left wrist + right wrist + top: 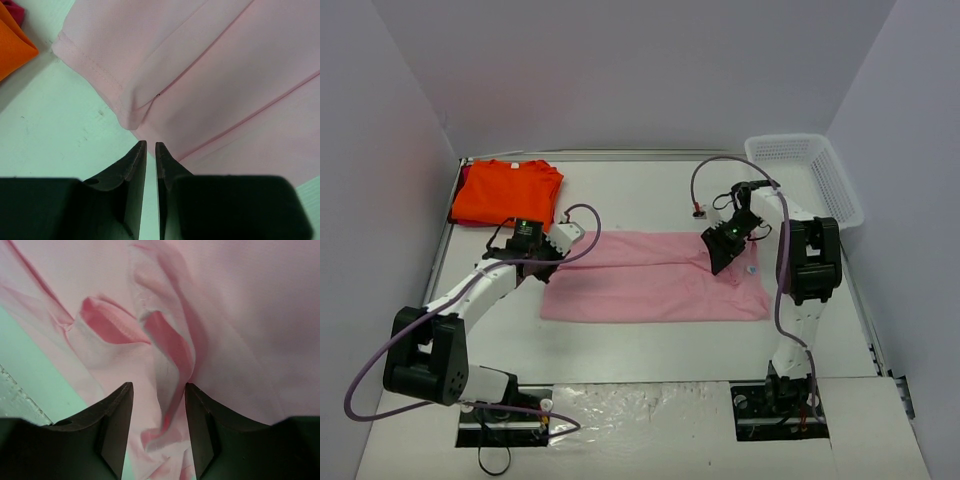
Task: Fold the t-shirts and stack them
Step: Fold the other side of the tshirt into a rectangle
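Counter (650, 350) from above: pink shirt (655, 280) lies flat in the middle, orange shirt (508, 192) folded at the far left corner; I judge the pink fold is not yet in hand. Left wrist: left pincer (151, 145) nearly clenched, empty, just beside the shirt's edge. Right wrist: right pincer (159, 385) half released, straddling a raised crease; next I must pinch it.

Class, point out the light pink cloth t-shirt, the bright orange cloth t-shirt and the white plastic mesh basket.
light pink cloth t-shirt (650, 285), top view, its middle
bright orange cloth t-shirt (506, 193), top view, its middle
white plastic mesh basket (838, 185), top view, its mesh wall
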